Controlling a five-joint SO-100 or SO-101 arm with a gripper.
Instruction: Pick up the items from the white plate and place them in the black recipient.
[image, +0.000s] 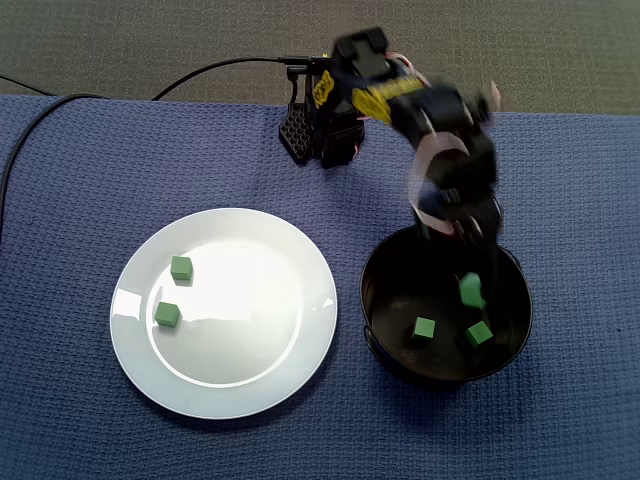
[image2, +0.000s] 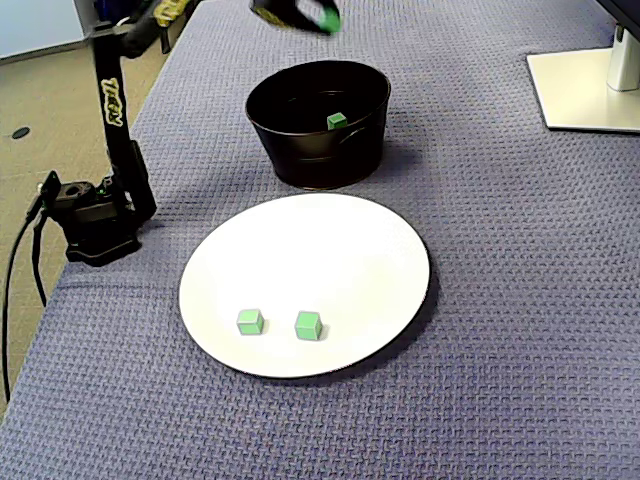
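- Black-and-yellow robot arm (image: 400, 100): you see it reach from its base at the far edge of the tabletop out over the recipient. It is blurred in both fixed views.
- Jaws: they hang above the recipient's opening. One small green cube (image2: 325, 17) sits right at their tip. The blur keeps you from telling whether they grip it or how wide they stand.
- Black round metal recipient (image: 368, 300): it stands upright just beside the plate, with a narrow gap between them. Two loose green cubes lie on its floor, apart from each other (image: 424, 329) (image: 479, 334). In the other fixed view only one of them shows (image2: 337, 121).
- White round ceramic plate (image: 250, 300): it lies flat on the cloth and carries two remaining green cubes (image: 181, 267) (image: 167, 314). These lie near each other without touching, on the plate's left part in this view.
- Blue woven cloth (image: 80, 420): it covers the tabletop under everything.
- Black cable (image: 200, 75): it runs to the arm's base.
- White flat stand base (image2: 585, 90): it rests at the cloth's far right corner, well apart from the plate.
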